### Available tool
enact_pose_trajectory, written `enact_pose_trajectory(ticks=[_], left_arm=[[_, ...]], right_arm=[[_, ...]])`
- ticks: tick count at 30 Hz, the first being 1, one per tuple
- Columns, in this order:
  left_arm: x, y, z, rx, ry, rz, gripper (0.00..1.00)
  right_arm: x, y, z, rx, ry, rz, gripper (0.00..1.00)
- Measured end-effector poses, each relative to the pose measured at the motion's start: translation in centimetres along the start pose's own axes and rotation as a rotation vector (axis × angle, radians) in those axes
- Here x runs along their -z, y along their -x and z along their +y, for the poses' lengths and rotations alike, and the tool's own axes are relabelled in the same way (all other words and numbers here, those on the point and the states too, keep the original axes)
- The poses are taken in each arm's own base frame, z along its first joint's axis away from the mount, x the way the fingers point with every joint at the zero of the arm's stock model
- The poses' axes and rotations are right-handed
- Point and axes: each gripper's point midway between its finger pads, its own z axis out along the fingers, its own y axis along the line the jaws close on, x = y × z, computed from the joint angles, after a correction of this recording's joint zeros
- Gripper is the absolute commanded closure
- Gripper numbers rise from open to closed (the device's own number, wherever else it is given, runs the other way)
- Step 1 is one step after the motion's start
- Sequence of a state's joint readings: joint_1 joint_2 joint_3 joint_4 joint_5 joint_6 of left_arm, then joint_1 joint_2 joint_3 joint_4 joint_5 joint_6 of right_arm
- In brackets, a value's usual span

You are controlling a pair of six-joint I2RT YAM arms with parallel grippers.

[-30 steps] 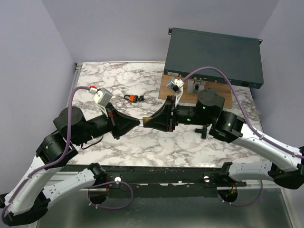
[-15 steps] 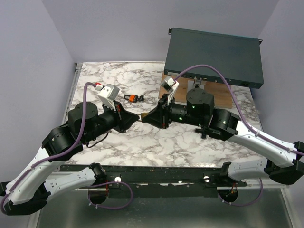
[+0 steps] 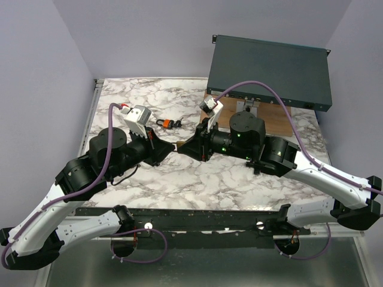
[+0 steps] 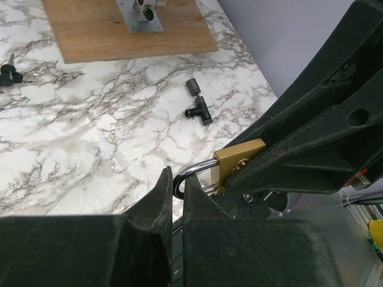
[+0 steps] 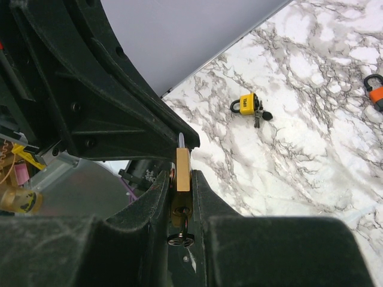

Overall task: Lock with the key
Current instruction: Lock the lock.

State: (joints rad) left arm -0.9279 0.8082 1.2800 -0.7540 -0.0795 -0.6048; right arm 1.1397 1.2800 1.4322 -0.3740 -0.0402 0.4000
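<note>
My right gripper (image 5: pixel 180 179) is shut on the brass padlock (image 5: pixel 182 169), gripping its body edge-on. A key (image 5: pixel 181 232) sticks out of the padlock's underside between the jaws. My left gripper (image 4: pixel 178 180) is shut on the padlock's silver shackle (image 4: pixel 192 172); the brass body (image 4: pixel 239 158) shows beyond its tips. In the top view the two grippers meet tip to tip above the marble table (image 3: pixel 179 179), and the padlock (image 3: pixel 178 145) is barely visible between them.
A yellow padlock with keys (image 5: pixel 248 104) and an orange padlock (image 3: pixel 166 124) lie on the table. A wooden board (image 4: pixel 125 30) with a metal hasp, a black T-shaped part (image 4: pixel 198 107) and a dark equipment box (image 3: pixel 269 70) are further off.
Both arms have moved slightly back and down. The left arm came down and closed in, and its jaws now pinch the shackle of the padlock held by the right gripper.
</note>
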Motion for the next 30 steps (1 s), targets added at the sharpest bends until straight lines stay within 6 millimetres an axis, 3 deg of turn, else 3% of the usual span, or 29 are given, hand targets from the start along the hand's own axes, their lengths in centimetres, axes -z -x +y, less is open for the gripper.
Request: enact_pose_trajectory(ticks=[30], left_arm=[[-0.9, -0.55, 0.03, 0.032, 0.018, 0.017, 1.0]], right_arm=[[-0.64, -0.36, -0.68, -0.013, -0.04, 0.02, 0.99]])
